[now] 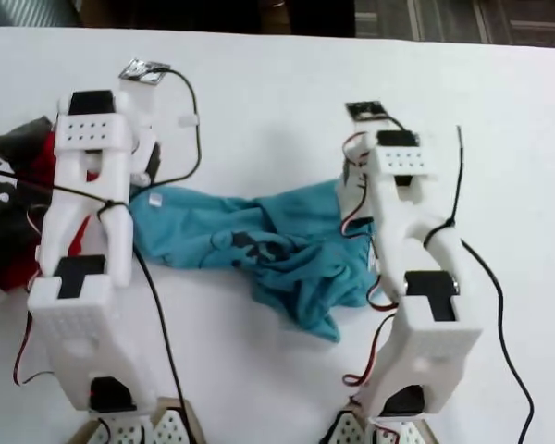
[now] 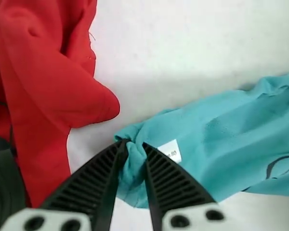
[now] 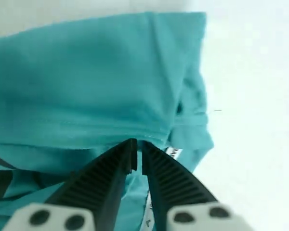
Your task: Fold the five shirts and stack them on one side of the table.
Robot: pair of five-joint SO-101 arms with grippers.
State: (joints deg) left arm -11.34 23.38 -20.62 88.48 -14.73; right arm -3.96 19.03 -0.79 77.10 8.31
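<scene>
We see a teal shirt [image 1: 194, 227] bunched across the middle of the white table [image 1: 277, 83]. Our left gripper [image 2: 132, 148] is clamped on one end by its label, and our right gripper [image 3: 138, 147] pinches a hem at the other end, likely to stretch it flat for folding. A red shirt [image 2: 38, 86] lies crumpled at the table's left edge

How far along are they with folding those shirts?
Nothing looks folded or stacked yet. In hand: the left gripper and right gripper each pinch an edge of the crumpled teal shirt. To do: folding it, plus the red shirt and black garment heaped nearby.
</scene>
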